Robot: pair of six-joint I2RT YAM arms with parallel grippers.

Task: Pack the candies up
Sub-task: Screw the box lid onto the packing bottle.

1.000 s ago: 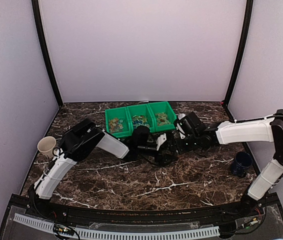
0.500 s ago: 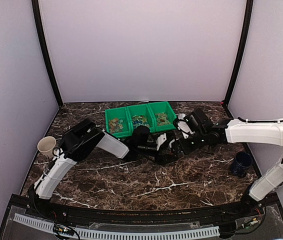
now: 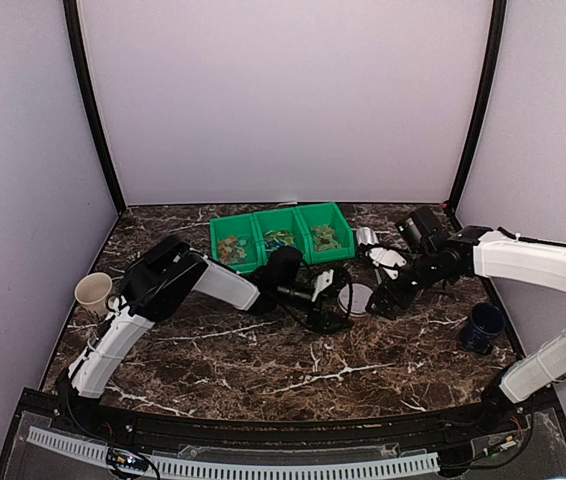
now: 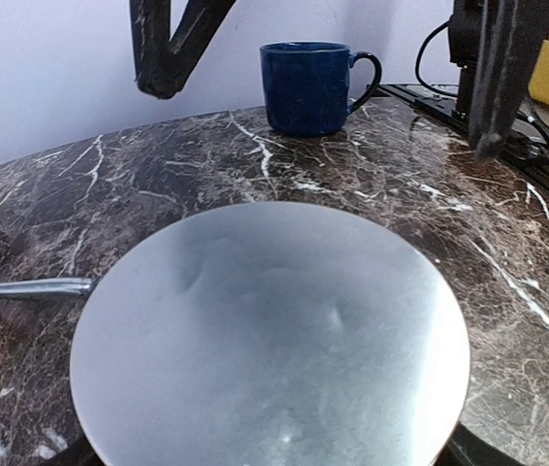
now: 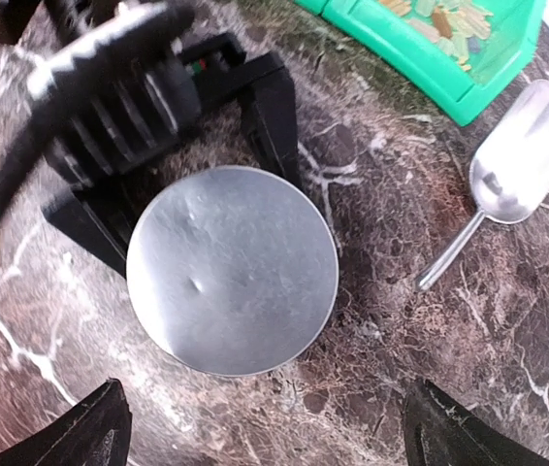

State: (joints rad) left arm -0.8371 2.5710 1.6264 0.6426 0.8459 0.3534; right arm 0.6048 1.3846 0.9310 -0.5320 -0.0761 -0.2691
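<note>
While the left gripper [image 3: 339, 300] clasps a round silver tin [image 5: 231, 267] from the side, one black finger on each flank of it, the right gripper [image 5: 270, 437] hangs over the same tin with its fingers [image 5: 80, 427] spread wide, touching nothing. The tin's flat top faces up, smooth apart from a couple of small dents, and it fills most of the left wrist view. Whether the tin's base rests on the dark marbled bench [image 3: 263, 370] or sits just off it, I cannot tell.

Just beside the tin, on the far right side of it, a metal scoop [image 5: 522, 146] lies on the bench with its bowl toward the green bin [image 3: 225, 262] and its thin handle pointing back toward the tin, apart from both. The bin stands at the back of the bench, just beyond the two grippers, and the candies [image 3: 281, 240] lie in small mixed heaps of gold, green and blue in all three of its compartments.

Well off to the right an upright dark blue mug [image 3: 483, 325] stands beside the right arm. At the far left edge a pale cup [image 3: 93, 292] stands upright, next to the left arm's elbow
</note>
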